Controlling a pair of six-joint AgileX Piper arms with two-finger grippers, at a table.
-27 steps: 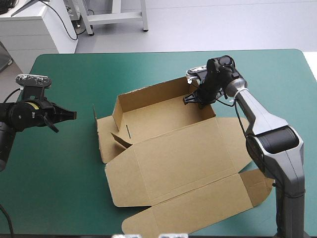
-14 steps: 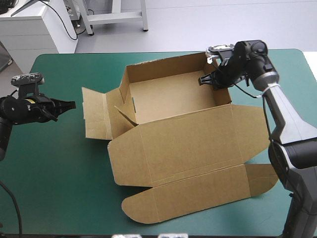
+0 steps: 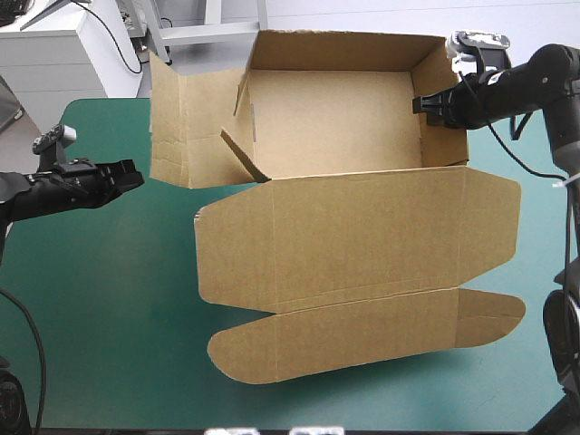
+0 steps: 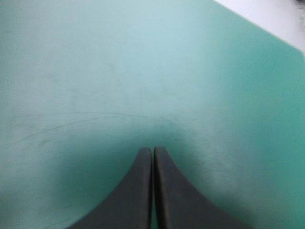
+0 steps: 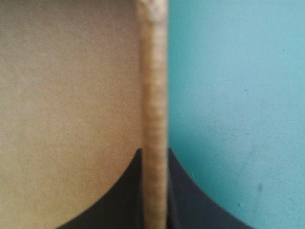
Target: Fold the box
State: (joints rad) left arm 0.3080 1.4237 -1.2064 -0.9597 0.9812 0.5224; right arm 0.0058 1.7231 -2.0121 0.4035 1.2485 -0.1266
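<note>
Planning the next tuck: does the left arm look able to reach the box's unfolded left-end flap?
Probably yes: only bare teal-green cover lies between the left claw and the box's left-end flap just ahead of it. The claw is shut, though.

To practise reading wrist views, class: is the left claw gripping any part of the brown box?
No: the left claw is shut empty, with only teal-green cover ahead of it.

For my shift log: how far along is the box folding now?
Done: the box has its back wall and right wall raised. In hand: the right gripper, jaws shut on the right wall, holds it lifted. Left: the left-end panels are spread open, the lid is flat; the left gripper, shut, is apart.
</note>
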